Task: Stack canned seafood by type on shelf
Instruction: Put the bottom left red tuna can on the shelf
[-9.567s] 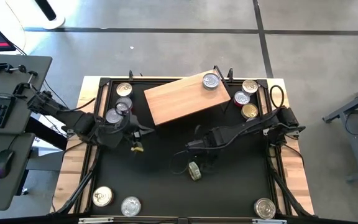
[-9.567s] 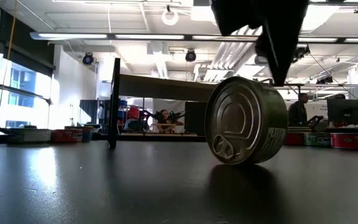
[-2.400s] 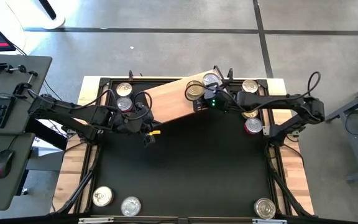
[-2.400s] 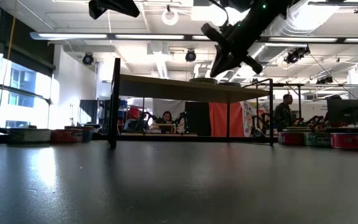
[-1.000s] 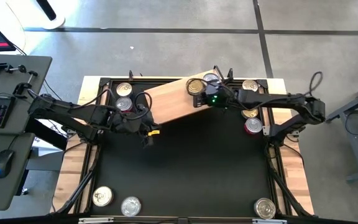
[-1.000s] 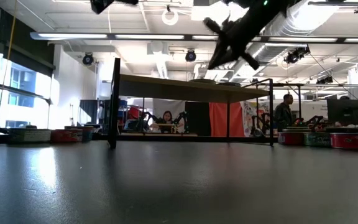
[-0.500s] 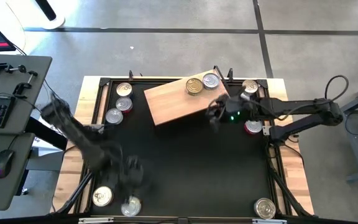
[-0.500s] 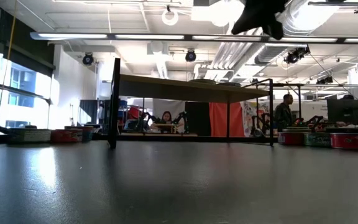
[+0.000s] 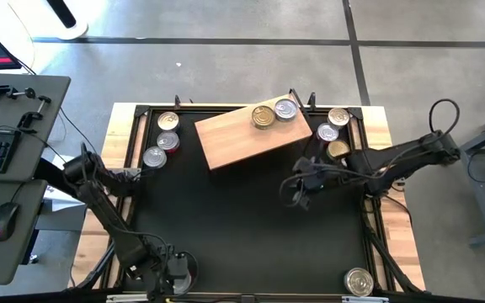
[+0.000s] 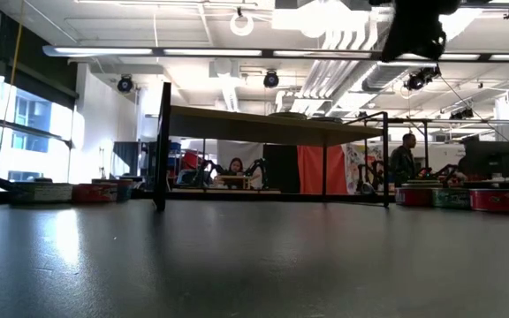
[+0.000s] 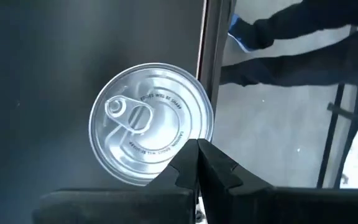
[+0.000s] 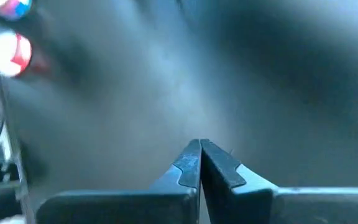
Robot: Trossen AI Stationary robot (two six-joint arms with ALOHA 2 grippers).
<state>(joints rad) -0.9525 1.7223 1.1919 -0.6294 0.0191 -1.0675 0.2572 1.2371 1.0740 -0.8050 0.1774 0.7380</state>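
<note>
The clenched left gripper (image 11: 197, 163) is held over a tin (image 11: 149, 167) at the counter's near edge; it must be opened before descending. The right gripper (image 12: 200, 163) is clenched, empty.

Both arms reach inward, left gripper (image 11: 197, 163) and right gripper (image 12: 200, 163) fingers closed.
</note>
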